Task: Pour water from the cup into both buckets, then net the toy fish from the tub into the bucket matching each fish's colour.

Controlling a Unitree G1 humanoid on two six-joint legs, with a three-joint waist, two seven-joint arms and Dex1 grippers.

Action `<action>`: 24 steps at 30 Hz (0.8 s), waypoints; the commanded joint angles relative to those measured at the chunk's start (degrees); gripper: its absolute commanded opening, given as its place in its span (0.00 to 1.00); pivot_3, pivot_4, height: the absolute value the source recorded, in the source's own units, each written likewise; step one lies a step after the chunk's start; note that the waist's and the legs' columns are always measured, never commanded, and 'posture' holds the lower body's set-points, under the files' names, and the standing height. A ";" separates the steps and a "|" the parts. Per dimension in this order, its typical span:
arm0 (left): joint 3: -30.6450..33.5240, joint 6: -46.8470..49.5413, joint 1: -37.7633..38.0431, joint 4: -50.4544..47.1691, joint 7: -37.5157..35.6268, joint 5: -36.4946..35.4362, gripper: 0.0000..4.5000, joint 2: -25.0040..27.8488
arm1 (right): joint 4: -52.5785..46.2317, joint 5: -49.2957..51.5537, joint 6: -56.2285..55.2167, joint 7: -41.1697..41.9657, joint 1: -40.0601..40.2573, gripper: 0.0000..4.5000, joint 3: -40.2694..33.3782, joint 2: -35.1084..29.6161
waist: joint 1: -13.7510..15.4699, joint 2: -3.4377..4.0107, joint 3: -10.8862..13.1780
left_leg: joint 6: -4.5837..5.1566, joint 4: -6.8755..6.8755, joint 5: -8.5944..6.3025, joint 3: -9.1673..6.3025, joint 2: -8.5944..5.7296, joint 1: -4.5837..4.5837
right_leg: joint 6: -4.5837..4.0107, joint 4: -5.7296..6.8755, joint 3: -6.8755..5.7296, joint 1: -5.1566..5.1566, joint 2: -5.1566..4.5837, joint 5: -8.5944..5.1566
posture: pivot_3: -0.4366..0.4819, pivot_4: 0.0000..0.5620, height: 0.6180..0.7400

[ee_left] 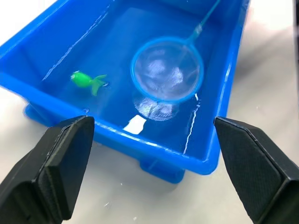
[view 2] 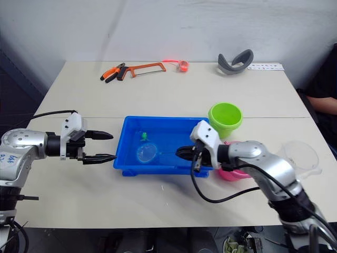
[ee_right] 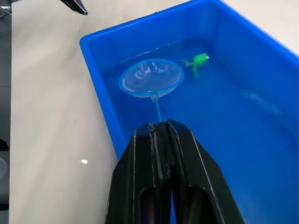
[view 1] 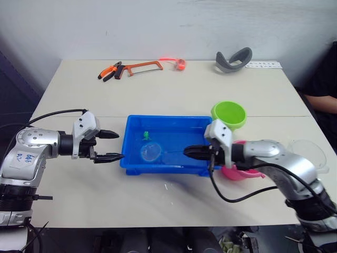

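Starting at the left edge of the surface [view 1: 79, 211], the left gripper [view 1: 111, 145] hangs just off the left wall of the shallow bright blue plastic tub [view 1: 134, 164] with its black fingers spread wide apart and nothing in them, so my guess is it's parked there to steady the tub if it slides. Inside the tub there's one tiny green plastic toy fish [view 1: 146, 135] floating near the far wall, and just beside it toward the near wall sits the small round blue-rimmed mesh net [view 1: 151, 152], hoop down at the water. Its thin light-blue wire handle runs right to the right gripper [view 1: 190, 152], whose fingers are pinched together on the handle's end, probably so the hoop can sweep under the fish. Past the tub's right end sit the lime green round bucket [view 1: 228, 114] and the pink bucket [view 1: 235, 174], partly behind the arm, and the clear plastic cup [view 1: 310, 153] sits near the right edge.
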 commanded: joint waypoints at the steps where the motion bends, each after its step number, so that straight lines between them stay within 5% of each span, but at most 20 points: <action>1: 3.41 2.07 1.47 -3.93 0.87 -2.54 0.99 1.28 | 5.04 -3.61 -0.08 -0.89 -3.16 0.00 1.44 3.72 | -0.06 0.00 0.00 | 0.00 -0.01 0.00 0.00 0.01 0.00 | 0.00 0.00 -0.01 -0.01 0.02 0.00 | 0.48 0.27 1.00; 11: 6.10 2.86 4.22 -6.65 3.59 -3.29 0.99 1.57 | 17.19 -8.39 -1.64 -3.87 -7.52 0.00 -2.45 12.58 | -0.07 0.00 0.00 | -0.05 -0.05 0.01 0.08 -0.01 -0.02 | 0.00 0.00 -0.04 -0.05 0.01 0.00 | 0.48 0.27 1.00; 24: 2.76 0.23 -1.51 -1.99 3.86 -3.25 0.99 -1.67 | 7.73 -3.98 3.52 -2.13 -4.52 0.00 -9.68 11.93 | 0.07 0.00 0.00 | -0.05 -0.10 -0.01 0.07 0.00 -0.03 | 0.00 -0.01 -0.06 -0.05 0.03 0.00 | 0.48 0.27 1.00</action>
